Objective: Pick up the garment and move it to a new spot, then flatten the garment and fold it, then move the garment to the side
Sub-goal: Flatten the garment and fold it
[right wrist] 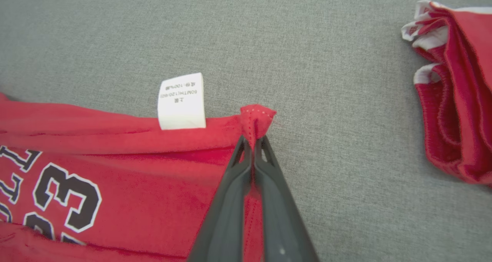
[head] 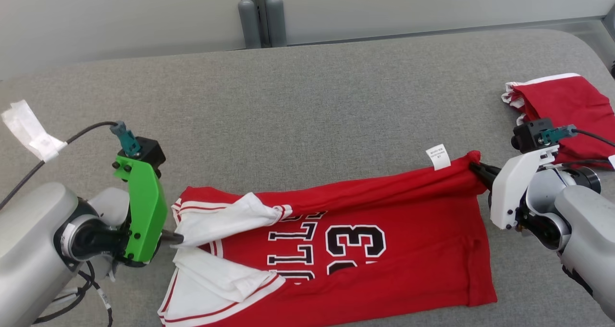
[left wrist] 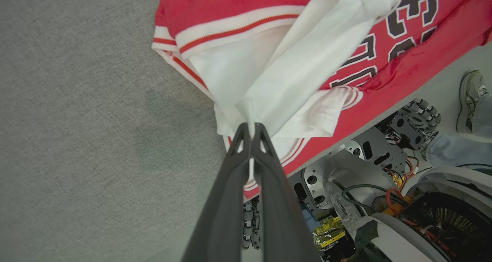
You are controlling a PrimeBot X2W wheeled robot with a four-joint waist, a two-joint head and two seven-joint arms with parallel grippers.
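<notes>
The left gripper (head: pixel 174 238) has both dark fingers pressed together, clamping the white lining of the jersey (head: pixel 384 240) between the tips. The fingers point mostly down toward the table. Behind them sit a green wrist bracket (head: pixel 144 211) and a grey forearm (head: pixel 33 255). The right gripper is closed on a red hem corner, ahead of its white wrist bracket (head: pixel 516 192).
</notes>
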